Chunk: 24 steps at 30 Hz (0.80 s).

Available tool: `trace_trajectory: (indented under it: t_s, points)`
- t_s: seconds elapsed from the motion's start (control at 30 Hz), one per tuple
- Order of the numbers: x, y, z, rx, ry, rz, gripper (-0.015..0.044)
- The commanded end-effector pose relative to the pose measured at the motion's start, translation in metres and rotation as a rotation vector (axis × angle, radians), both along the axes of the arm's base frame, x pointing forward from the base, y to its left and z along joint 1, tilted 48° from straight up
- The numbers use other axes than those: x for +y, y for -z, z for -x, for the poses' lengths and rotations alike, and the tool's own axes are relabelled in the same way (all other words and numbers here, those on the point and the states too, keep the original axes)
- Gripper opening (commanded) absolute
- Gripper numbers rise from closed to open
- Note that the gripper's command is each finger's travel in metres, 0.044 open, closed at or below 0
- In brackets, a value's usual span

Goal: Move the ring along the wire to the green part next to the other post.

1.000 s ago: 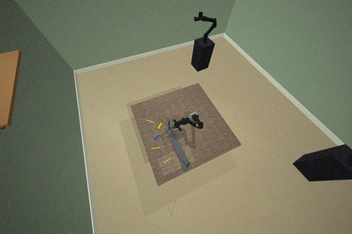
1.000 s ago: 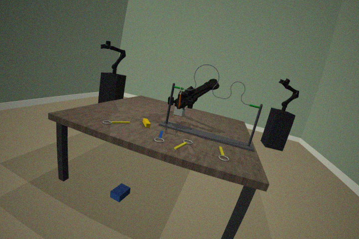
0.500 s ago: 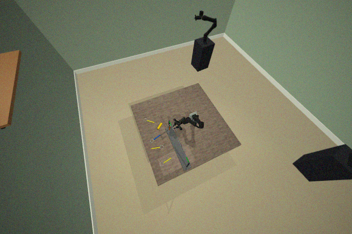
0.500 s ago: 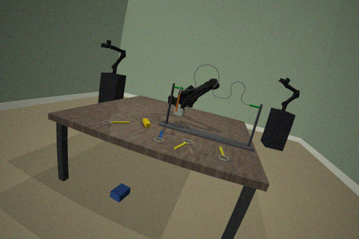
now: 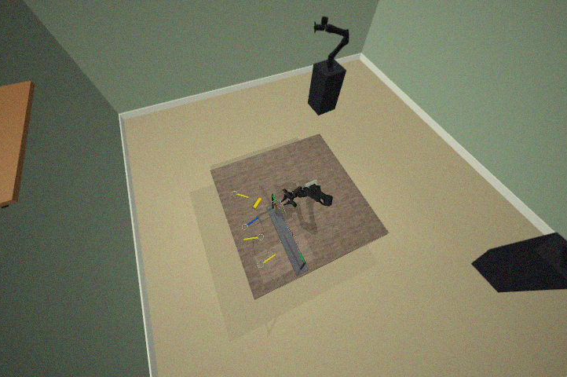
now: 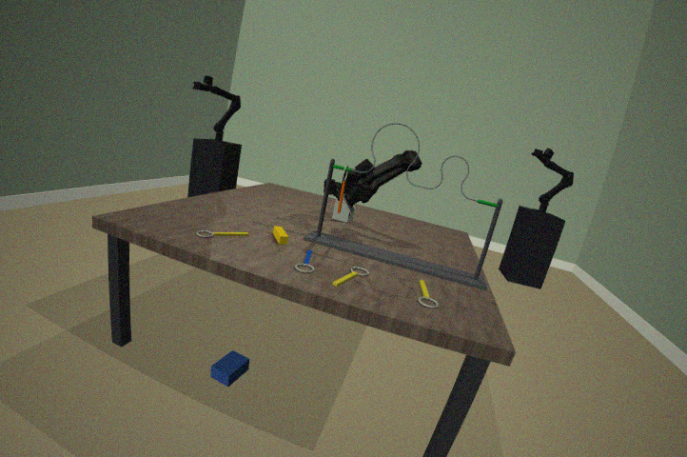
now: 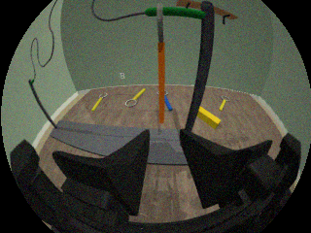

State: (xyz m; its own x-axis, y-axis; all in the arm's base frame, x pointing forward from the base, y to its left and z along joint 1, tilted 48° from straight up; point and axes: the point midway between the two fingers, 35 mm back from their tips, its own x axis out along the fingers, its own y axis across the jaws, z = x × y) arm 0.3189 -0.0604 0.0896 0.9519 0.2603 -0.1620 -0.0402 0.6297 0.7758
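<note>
The ring point(image 7: 158, 15) with the orange handle point(image 7: 161, 78) point(image 6: 343, 194) point(image 5: 275, 206) hangs on the green part of the wire point(image 7: 178, 11) point(image 6: 342, 168) beside the left post point(image 6: 325, 199) point(image 7: 205, 58). The handle hangs straight down. My gripper point(image 7: 164, 133) point(image 6: 347, 194) point(image 5: 285, 199) is open, its fingers apart and backed off from the handle and not pressing it. The thin grey wire point(image 6: 395, 125) loops away to the other green part point(image 6: 486, 202) at the far post point(image 6: 490, 237).
Spare rings with yellow handles point(image 6: 223, 233) point(image 6: 345, 278) point(image 6: 424, 290) and one with a blue handle point(image 6: 305, 259) lie on the table point(image 6: 193, 215) with a yellow block point(image 6: 280, 234). The grey base rail point(image 6: 403, 259) joins the posts. A blue block point(image 6: 229, 367) lies on the floor.
</note>
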Motion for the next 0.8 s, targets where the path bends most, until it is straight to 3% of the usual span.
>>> trace_trajectory:
  t_s: [0.0,0.43,0.63,0.77]
  points:
    - [0.001,-0.001,0.001,-0.002,-0.004,0.003,0.016]
    - [0.001,-0.001,0.001,-0.002,-0.004,0.003,0.016]
    - [-0.007,-0.005,0.046,-0.006,0.001,-0.002,0.0317]
    - [-0.007,-0.005,0.048,-0.006,0.001,-0.002,0.0422]
